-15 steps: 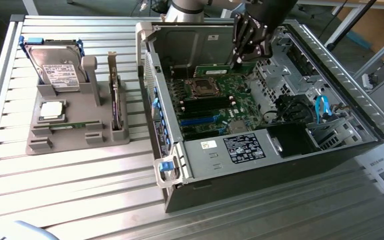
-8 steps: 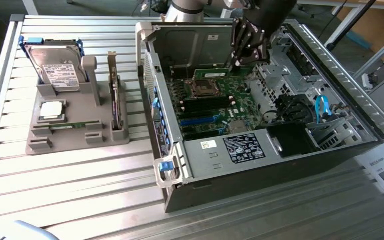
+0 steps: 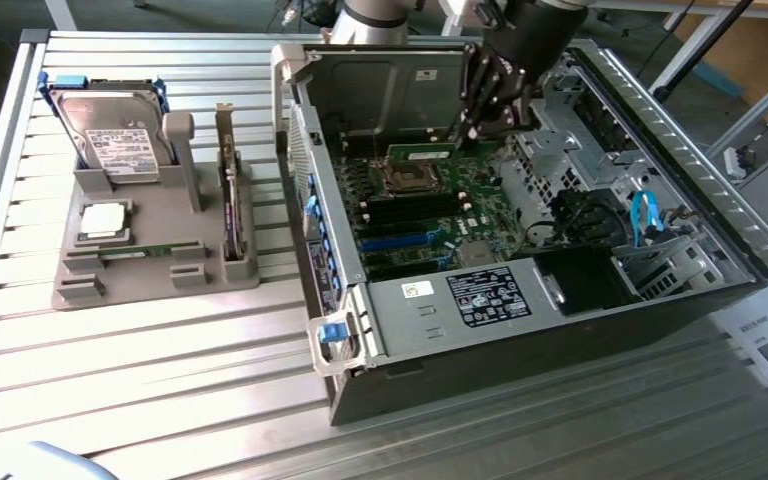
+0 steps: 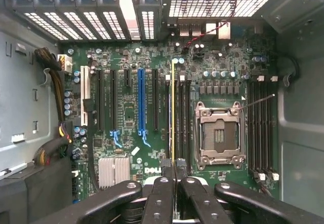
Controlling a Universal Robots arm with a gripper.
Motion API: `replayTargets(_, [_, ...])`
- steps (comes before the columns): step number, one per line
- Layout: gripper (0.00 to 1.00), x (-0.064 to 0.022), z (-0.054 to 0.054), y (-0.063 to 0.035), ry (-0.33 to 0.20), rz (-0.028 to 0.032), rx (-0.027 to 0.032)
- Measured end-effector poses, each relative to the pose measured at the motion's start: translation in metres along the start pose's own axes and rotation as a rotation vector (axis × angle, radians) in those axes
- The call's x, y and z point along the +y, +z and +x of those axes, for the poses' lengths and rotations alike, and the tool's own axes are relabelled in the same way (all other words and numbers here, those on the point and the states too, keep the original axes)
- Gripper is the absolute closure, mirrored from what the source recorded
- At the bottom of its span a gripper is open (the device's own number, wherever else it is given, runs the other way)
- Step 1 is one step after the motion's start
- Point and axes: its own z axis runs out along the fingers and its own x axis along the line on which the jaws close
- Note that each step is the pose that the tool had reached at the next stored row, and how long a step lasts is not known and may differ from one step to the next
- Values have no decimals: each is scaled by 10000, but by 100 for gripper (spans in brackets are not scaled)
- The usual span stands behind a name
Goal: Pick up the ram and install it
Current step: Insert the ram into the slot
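While the gripper [image 4: 174,172] is inside the open case [image 3: 531,365], its fingers [image 4: 161,193] are closed on the ram [image 4: 172,112], which the wrist view presents edge-on as a thin pale line running straight out from the fingertips. Directly beyond the gripper lies the motherboard [image 4: 129,120]. The held stick runs parallel to the black memory slots [image 4: 182,117] and appears to sit over one of them; whether it has entered a slot cannot be determined. The processor socket [image 4: 218,135] lies just beside the stick, on the far side of those slots. Well apart from the gripper, outside the case, a grey tray [image 3: 157,288] carries a second, similar stick [image 3: 137,251] and a hard drive [image 3: 115,140]. Probable faults from this position: a small sideways offset would put the card edge on the slot wall rather than in the channel; a tilt along the stick would seat one end first and jam it; a reversed notch or closed end latches would block insertion, and continued pressure could flex the board; a slip in the fingers would drop the stick toward the open socket. Legible marking: a white Dell logo [image 4: 153,170] is printed on the board close to the fingertips. A black label [image 3: 488,297] and a white sticker [image 3: 418,289] in the case carry print too fine to read.
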Motion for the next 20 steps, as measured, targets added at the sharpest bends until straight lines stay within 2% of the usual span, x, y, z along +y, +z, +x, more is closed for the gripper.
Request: replayTargets(20, [88,-12,3,150,0,0,1])
